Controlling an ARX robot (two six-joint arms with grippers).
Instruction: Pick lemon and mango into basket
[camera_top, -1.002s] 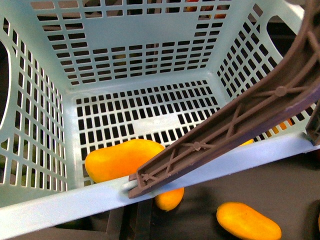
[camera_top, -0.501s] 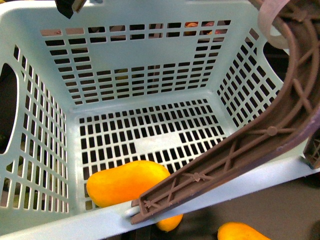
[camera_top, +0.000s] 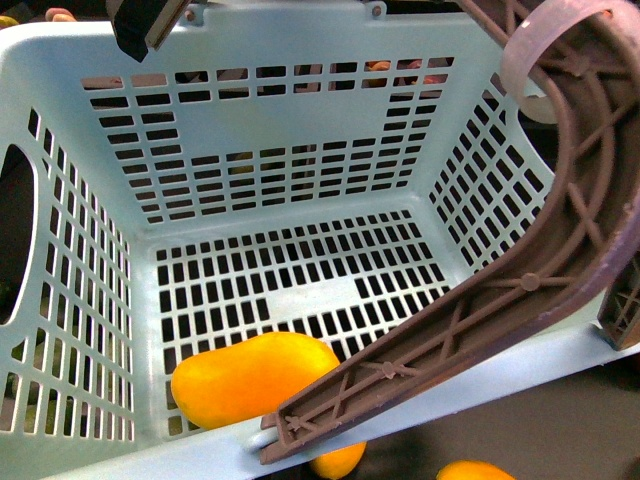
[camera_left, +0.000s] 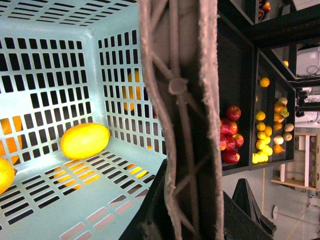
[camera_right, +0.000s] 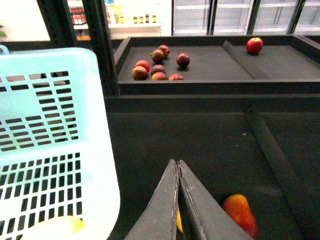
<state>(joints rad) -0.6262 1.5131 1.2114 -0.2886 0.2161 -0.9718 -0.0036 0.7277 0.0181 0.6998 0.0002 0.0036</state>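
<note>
Inside the mint, slotted plastic basket (camera_top: 290, 105), the smooth, kidney-shaped mango (camera_top: 250, 380) lies on the grid floor against the wall nearest the robot. The rounder, bright-yellow lemon (camera_left: 85, 141) sits by a basket corner. The left gripper (camera_left: 195, 220) clamps the basket's brown ribbed handle (camera_top: 560, 230). The right gripper (camera_right: 178, 200) is beside the basket, its tapered fingers pressed together and empty.
</note>
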